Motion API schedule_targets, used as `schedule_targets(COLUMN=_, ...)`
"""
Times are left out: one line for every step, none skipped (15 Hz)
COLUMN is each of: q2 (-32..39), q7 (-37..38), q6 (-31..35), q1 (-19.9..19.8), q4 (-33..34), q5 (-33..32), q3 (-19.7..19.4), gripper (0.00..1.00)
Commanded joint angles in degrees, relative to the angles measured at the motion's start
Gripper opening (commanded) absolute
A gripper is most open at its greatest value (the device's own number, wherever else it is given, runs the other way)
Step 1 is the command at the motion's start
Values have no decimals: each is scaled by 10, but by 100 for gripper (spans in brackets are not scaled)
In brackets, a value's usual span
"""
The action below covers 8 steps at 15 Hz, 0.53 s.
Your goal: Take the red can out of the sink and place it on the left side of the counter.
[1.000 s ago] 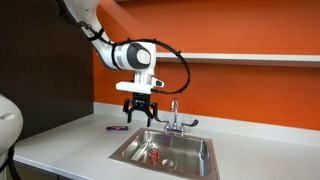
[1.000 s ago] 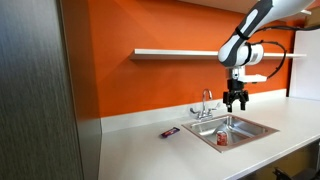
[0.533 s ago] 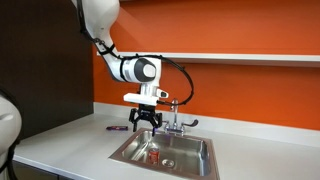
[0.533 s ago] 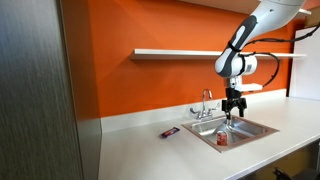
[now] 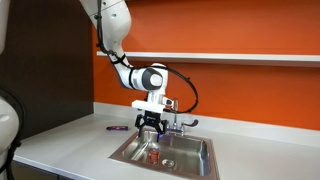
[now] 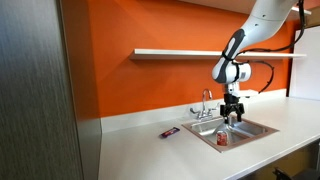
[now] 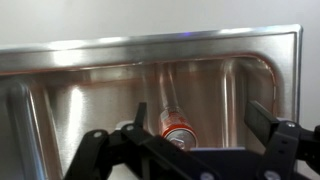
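Tool [image 5: 151, 127] pointing down, jaws apart, above red can [image 7: 178, 132] in sink [image 7: 70, 100]

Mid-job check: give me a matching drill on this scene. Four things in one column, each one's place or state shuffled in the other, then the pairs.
Things:
1. small red drink can
2. small flat purple object
3. chrome faucet
4. black gripper

Place or state:
A. open, hanging above the stainless-steel sink
B. on the grey-white counter, beside the sink
C. inside the sink basin
D. at the sink's back rim

Pairs: 1-C, 2-B, 3-D, 4-A
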Motion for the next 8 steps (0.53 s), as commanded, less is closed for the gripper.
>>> schedule_targets(q2=50, q7=-25, q6=12, q1=-30, q4=40, q5=22, q3=24, gripper=100)
schedule_targets(q2=61, q7=-25, q6=15, q1=-34, q4=48, q5=25, q3=28, gripper=100)
schedule_targets(q2=71, q7=-24, q6=19, q1=-37, q4=55, q5=27, q3=32, gripper=100)
schedule_targets(q2=81, q7=-24, q6=23, q1=-40, q4=62, q5=27, q3=35, gripper=100)
schedule_targets(q2=91, q7=-24, q6=28, q1=-43, q4=68, q5=28, q3=40, gripper=100)
schedule_targets(q2=101, q7=-24, q6=32, q1=-46, q4=75, q5=30, q3=44, gripper=100)
schedule_targets(q2=111, q7=-21, q6=43, q1=-47, q4=75, q5=30, q3=49, gripper=100)
schedule_targets(q2=121, q7=-18, q6=53, q1=-47, q4=74, q5=31, q3=55, gripper=100)
